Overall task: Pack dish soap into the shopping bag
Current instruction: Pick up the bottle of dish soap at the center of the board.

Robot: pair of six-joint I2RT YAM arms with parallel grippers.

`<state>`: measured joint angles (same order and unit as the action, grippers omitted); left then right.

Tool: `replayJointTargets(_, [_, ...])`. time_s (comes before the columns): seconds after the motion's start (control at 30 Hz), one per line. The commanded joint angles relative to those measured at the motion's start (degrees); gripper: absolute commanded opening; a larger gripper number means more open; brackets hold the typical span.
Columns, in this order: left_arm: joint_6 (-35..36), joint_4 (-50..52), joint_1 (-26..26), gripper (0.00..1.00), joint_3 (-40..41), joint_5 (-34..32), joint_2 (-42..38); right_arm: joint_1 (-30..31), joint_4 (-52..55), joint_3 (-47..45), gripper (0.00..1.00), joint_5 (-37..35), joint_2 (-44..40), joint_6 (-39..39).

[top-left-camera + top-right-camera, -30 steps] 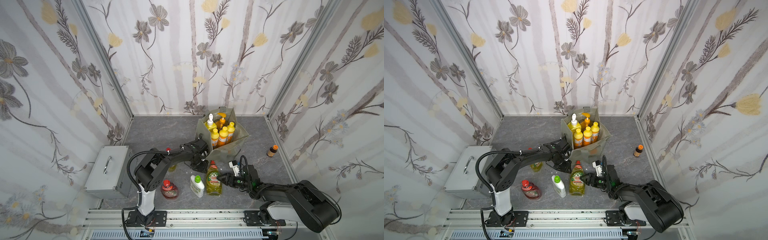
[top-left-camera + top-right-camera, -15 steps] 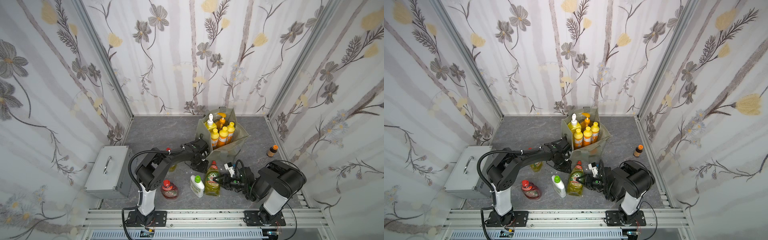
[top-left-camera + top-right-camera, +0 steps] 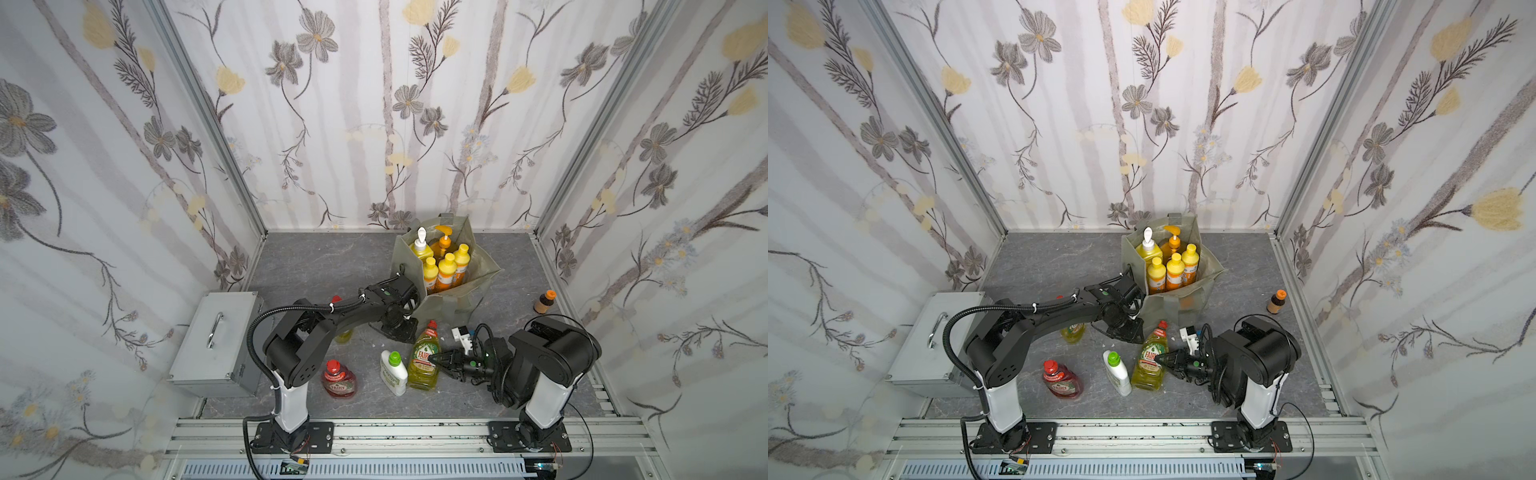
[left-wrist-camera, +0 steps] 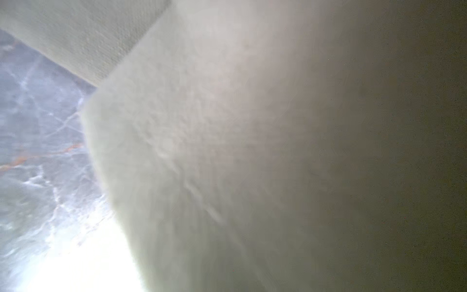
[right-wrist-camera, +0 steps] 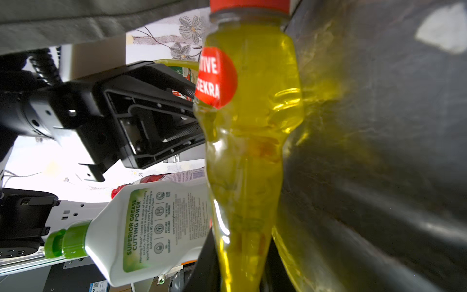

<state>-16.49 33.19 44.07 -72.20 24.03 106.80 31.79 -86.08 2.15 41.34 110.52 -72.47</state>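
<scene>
The shopping bag (image 3: 449,305) (image 3: 1183,305) stands open at the back of the floor. It holds a yellow pump bottle (image 3: 422,249), an orange pump bottle (image 3: 443,245) and three orange yellow-capped bottles (image 3: 446,270). My right gripper (image 3: 436,358) (image 3: 1160,358) (image 5: 240,273) is shut on the body of a lying yellow-green red-capped dish soap bottle (image 3: 423,357) (image 3: 1148,361) (image 5: 250,126). My left gripper (image 3: 400,330) (image 3: 1126,330) sits low at the bag's front left corner. The left wrist view shows mostly bag fabric (image 4: 227,151), so its jaws are hidden.
A white green-capped bottle (image 3: 394,372) (image 5: 141,227) leans beside the held one. A red bottle (image 3: 338,380) lies left of it, and another yellow-green bottle (image 3: 344,334) is behind the left arm. A small brown bottle (image 3: 544,302) stands far right, a grey metal box (image 3: 218,343) far left.
My right gripper has closed on the yellow-green bottle, and the right arm has folded back and up from its low stretch. The left arm has hardly moved.
</scene>
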Motion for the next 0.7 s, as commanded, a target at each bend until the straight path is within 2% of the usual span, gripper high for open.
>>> replayJointTargets(0.0, [0.0,-0.9,-0.3,0.29,0.5,0.5,-2.4,-0.1,-4.7,0.4,0.05,0.1,-4.4,3.3])
replayJointTargets(0.1, [-0.5,-1.4,-1.1,0.37,1.3,-0.2,-5.4,-0.3,7.8,1.1,0.03,-1.2,-12.1,8.2])
replayJointTargets(0.17, [-0.6,-1.6,-1.7,0.45,1.7,-0.8,-7.8,-0.2,20.8,3.0,0.02,-2.8,-18.4,13.3])
replayJointTargets(0.27, [-1.0,-2.3,-2.6,0.5,2.7,-0.6,-11.6,0.0,44.7,7.0,0.01,-7.3,-30.6,23.1])
replayJointTargets(0.4, [-1.8,-3.7,-3.9,0.56,3.5,0.7,-16.4,-0.1,66.8,13.3,0.0,-11.3,-39.8,32.8])
replayJointTargets(0.5, [-2.2,-5.3,-4.8,0.59,3.7,2.7,-19.2,0.0,75.7,16.2,0.0,-13.0,-42.5,37.2])
replayJointTargets(0.67, [-3.6,-8.9,-6.7,0.69,4.4,8.7,-21.2,0.9,79.4,17.4,0.0,-12.4,-41.6,40.5])
